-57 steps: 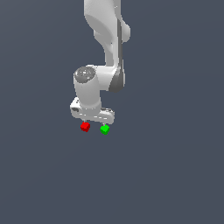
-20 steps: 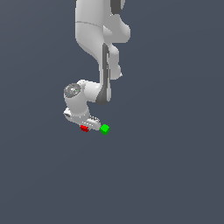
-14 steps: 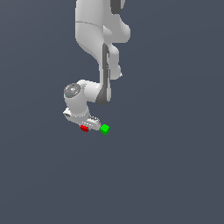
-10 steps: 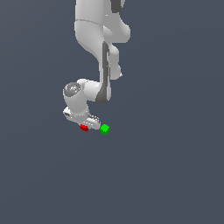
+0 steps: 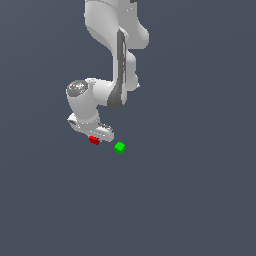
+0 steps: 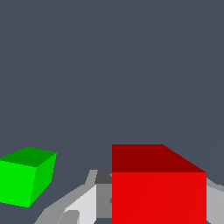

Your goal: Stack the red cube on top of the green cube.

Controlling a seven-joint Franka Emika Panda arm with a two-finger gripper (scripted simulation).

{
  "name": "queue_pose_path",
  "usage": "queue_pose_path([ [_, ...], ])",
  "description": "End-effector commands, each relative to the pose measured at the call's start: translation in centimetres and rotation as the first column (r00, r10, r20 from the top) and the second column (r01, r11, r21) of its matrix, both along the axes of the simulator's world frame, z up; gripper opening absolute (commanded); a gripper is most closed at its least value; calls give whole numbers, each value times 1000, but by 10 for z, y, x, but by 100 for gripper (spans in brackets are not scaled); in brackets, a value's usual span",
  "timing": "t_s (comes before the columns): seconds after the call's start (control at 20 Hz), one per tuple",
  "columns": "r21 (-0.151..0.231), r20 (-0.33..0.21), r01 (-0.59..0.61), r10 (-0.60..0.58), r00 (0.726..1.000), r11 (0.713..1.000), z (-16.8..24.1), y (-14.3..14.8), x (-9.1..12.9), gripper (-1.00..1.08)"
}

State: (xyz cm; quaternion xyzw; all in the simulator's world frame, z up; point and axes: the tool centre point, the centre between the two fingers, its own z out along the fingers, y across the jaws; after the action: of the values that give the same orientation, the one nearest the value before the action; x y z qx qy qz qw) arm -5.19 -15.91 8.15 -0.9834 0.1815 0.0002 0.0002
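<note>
Gripper (image 5: 95,138) sitting low over the grey floor (image 5: 190,190), its fingers pinching the red cube (image 5: 93,140); in the wrist view the red cube (image 6: 158,188) is filling the space between grey fingers (image 6: 83,199), one on each side; green cube (image 5: 119,147) is resting on the floor just toward the exterior view's right of the red cube, apart from it and untouched.

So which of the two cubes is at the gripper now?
The red cube. It sits right under the gripper, between its fingers in the wrist view, while the green cube stands apart on the exterior view's right.
</note>
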Motion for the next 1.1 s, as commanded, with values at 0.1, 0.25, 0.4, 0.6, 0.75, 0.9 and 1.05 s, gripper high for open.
queue_pose_path([
  [0.1, 0, 0, 0, 0, 1000, 1000, 26, 0, 0, -100],
  [0.25, -1, 0, 0, 0, 1000, 1000, 35, 0, 0, -100],
  [0.4, -1, 0, 0, 0, 1000, 1000, 38, 0, 1, -100],
  [0.6, -1, 1, 0, 0, 1000, 1000, 35, 3, 1, -100],
  [0.75, -1, 1, 0, 0, 1000, 1000, 30, 14, 3, -100],
  [0.9, -1, 1, 0, 0, 1000, 1000, 21, 32, 5, -100],
  [1.05, 0, 1, 0, 0, 1000, 1000, 9, 58, 8, -100],
])
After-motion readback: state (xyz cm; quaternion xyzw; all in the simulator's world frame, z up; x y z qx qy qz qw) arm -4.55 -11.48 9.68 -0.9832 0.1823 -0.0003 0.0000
